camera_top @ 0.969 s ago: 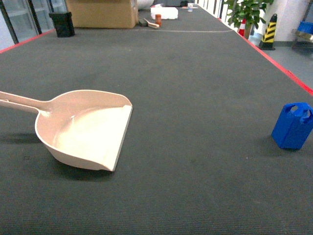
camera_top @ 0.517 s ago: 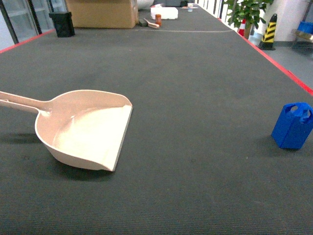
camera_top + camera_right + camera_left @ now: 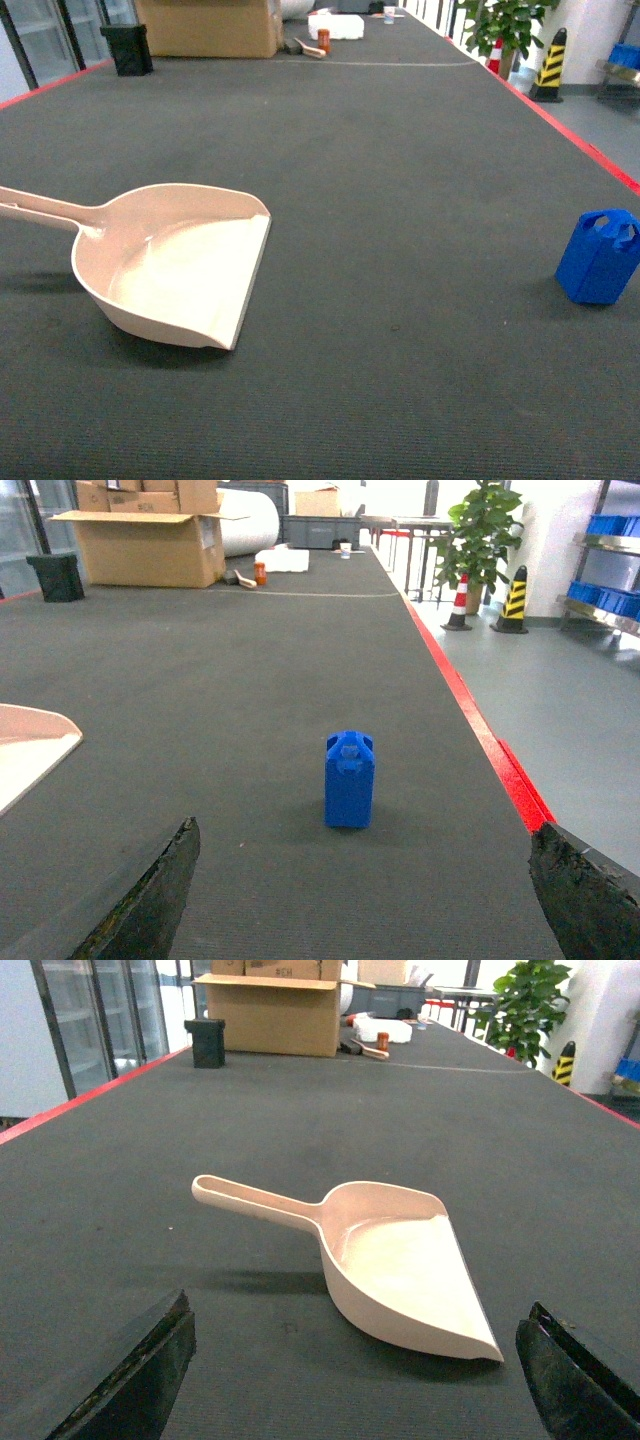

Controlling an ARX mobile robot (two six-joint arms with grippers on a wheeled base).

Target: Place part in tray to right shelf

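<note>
The small blue part (image 3: 600, 256) stands upright on the dark mat at the far right of the head view; in the right wrist view the part (image 3: 350, 779) is ahead of my open right gripper (image 3: 365, 900), well clear of its fingers. The beige-pink tray (image 3: 185, 262) lies on the left, handle pointing left, flat edge facing right. In the left wrist view the tray (image 3: 400, 1265) lies just beyond my open left gripper (image 3: 355, 1375), whose fingers hold nothing. Neither gripper shows in the head view. The right shelf is partly in view.
A red strip (image 3: 480, 730) marks the mat's right edge, with grey floor beyond. At the far end stand a cardboard box (image 3: 210, 27), a black bin (image 3: 127, 48), a white box (image 3: 336, 26), a potted plant (image 3: 505, 25) and a striped bollard (image 3: 549, 62).
</note>
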